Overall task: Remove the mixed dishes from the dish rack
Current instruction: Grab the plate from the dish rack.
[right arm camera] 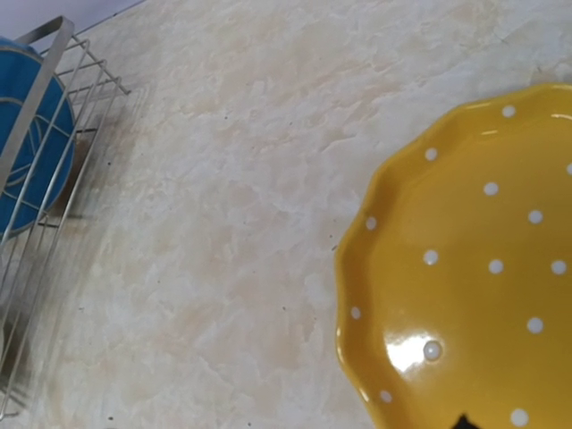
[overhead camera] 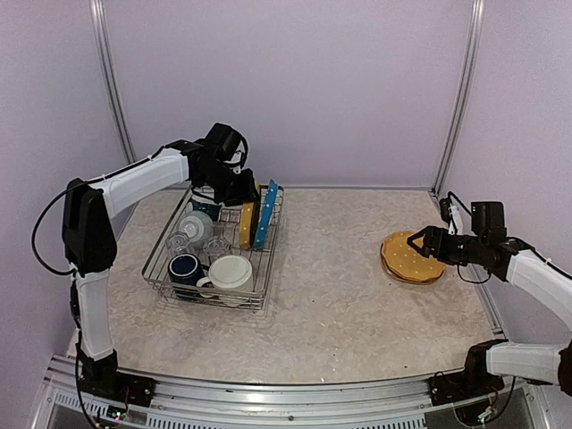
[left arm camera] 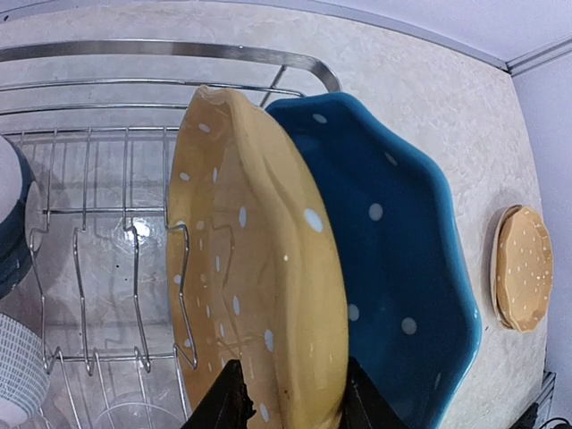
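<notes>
Left claw is around the top rim of the yellow plate, not yet closed on it. One finger is on its face, the other is down in the gap btw it and the blue plate. Both plates stand on edge, touching, in the dish rack, which sits toward the far-left corner of the tabletop.

Main worry imo is that back finger. It's right against the blue plate, so if I lift at an angle it probably drags or tips the blue one w/ it, maybe over the rack's right side.

2nd thing: the grip will be on a thin bit of a glazed, wavy rim, so the plate could swing or slip once it's clear of the prongs. If it drops it could roll into the cream mug or navy mug at the rack's near end. The bottom edge could also snag a prong and yank the whole rack.

Right claw hangs at the orange plate already lying near the right edge — it's open, though wrist cam shows barely any finger. If it's parked there when I bring this plate over, the arms could clash.
</notes>
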You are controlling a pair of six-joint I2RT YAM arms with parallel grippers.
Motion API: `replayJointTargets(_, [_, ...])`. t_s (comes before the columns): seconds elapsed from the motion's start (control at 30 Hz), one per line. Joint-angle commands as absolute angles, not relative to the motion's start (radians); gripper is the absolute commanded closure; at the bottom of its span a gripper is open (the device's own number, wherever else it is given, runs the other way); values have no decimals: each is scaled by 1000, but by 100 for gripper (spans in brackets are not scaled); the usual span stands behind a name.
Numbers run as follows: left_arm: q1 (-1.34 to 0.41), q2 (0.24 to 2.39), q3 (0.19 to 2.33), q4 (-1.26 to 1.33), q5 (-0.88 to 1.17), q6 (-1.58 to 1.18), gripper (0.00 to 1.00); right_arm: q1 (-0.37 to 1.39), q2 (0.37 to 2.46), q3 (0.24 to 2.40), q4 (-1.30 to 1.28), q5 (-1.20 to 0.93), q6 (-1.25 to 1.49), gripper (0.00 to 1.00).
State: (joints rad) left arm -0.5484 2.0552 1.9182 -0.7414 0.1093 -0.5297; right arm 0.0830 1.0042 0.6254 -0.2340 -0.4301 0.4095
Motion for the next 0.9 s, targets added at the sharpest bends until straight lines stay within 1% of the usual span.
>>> replayJointTargets(0.0, [-525, 2042, 1892, -818, 21, -533, 67, 100, 1008, 627, -216, -422, 411, 23])
replayJointTargets(0.1, [-533, 2063, 1933, -827, 53, -543, 67, 104, 1018, 630, -222, -418, 415, 23])
replayJointTargets(0.23, [-548, 2116, 1994, -850, 45, -541, 69, 110, 1014, 624, -216, -417, 415, 23])
replayJointTargets(0.4, [-545, 2153, 2027, -871, 39, -545, 78, 111, 1018, 631, -237, -406, 412, 23])
replayJointTargets(0.57, [-545, 2153, 2011, -858, 44, -546, 81, 114, 1024, 630, -233, -404, 404, 23])
replayJointTargets(0.63, [-545, 2158, 2015, -859, 52, -549, 80, 114, 1038, 640, -242, -403, 406, 23])
replayJointTargets(0.7, [-545, 2162, 2015, -862, 51, -549, 72, 118, 1039, 640, -236, -407, 416, 23])
replayJointTargets(0.73, [-545, 2164, 2013, -864, 45, -548, 71, 120, 1036, 636, -229, -409, 420, 23])
replayJointTargets(0.87, [-545, 2167, 2011, -876, 20, -548, 70, 124, 1051, 646, -222, -412, 417, 23])
